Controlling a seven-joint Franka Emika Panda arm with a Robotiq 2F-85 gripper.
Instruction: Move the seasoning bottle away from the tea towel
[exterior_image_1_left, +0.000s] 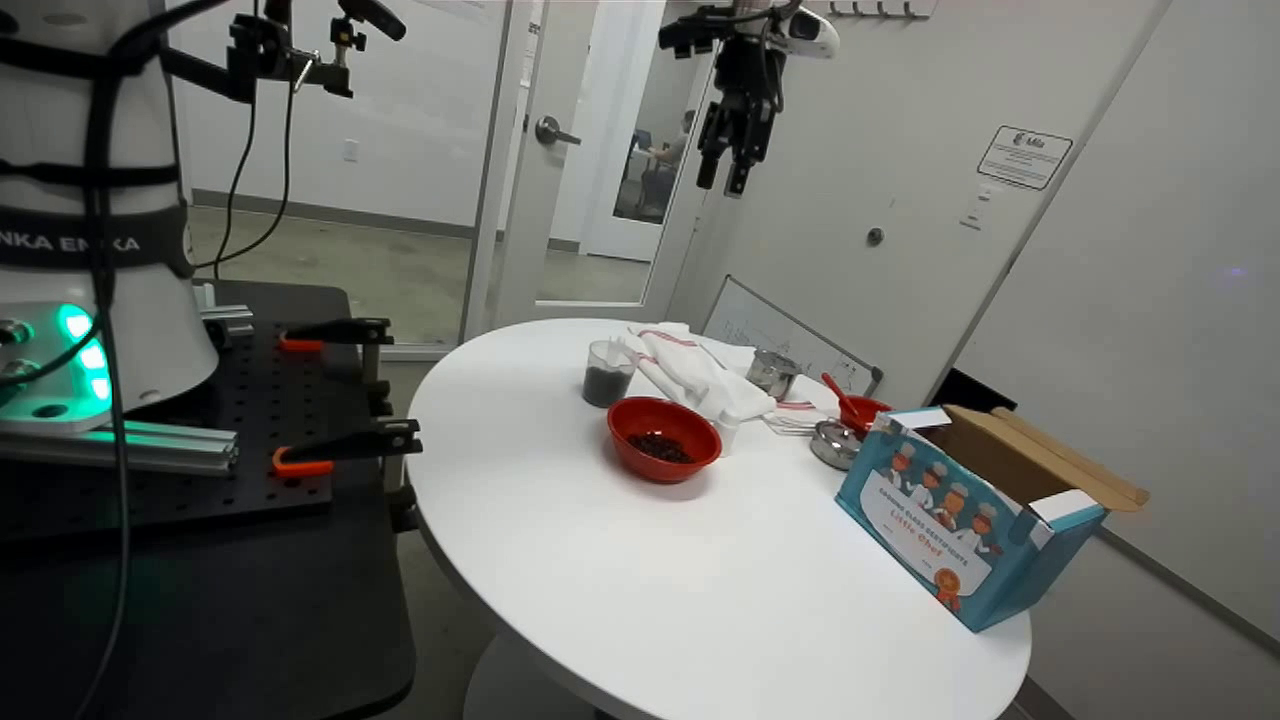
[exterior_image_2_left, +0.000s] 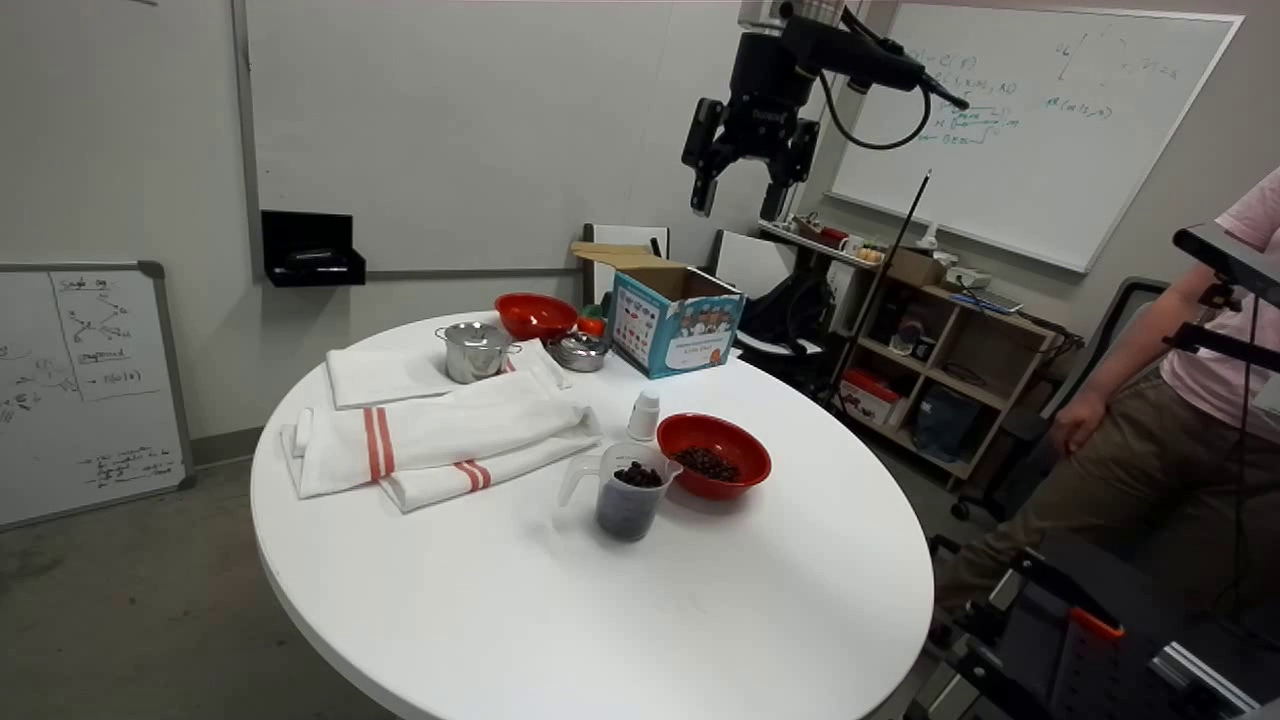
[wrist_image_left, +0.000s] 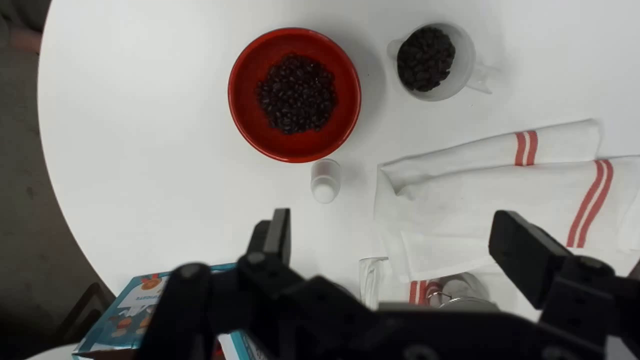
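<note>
The seasoning bottle is a small white bottle standing upright beside the red bowl; it shows in both exterior views (exterior_image_1_left: 728, 437) (exterior_image_2_left: 644, 415) and in the wrist view (wrist_image_left: 325, 181). The white tea towel with red stripes lies folded on the table, a short gap from the bottle in the wrist view (wrist_image_left: 465, 195); it also shows in both exterior views (exterior_image_1_left: 690, 365) (exterior_image_2_left: 450, 440). My gripper is open and empty, high above the table in both exterior views (exterior_image_1_left: 722, 182) (exterior_image_2_left: 738, 208). In the wrist view its fingers (wrist_image_left: 392, 215) are wide apart, with the bottle ahead of the left finger.
A red bowl (wrist_image_left: 295, 142) of dark beans almost touches the bottle. A clear measuring cup (exterior_image_2_left: 628, 505) with beans stands nearby. A steel pot (exterior_image_2_left: 475, 352) sits on the cloth; a lidded pan (exterior_image_2_left: 578, 352), another red bowl (exterior_image_2_left: 535, 316) and an open blue box (exterior_image_2_left: 675, 325) stand behind.
</note>
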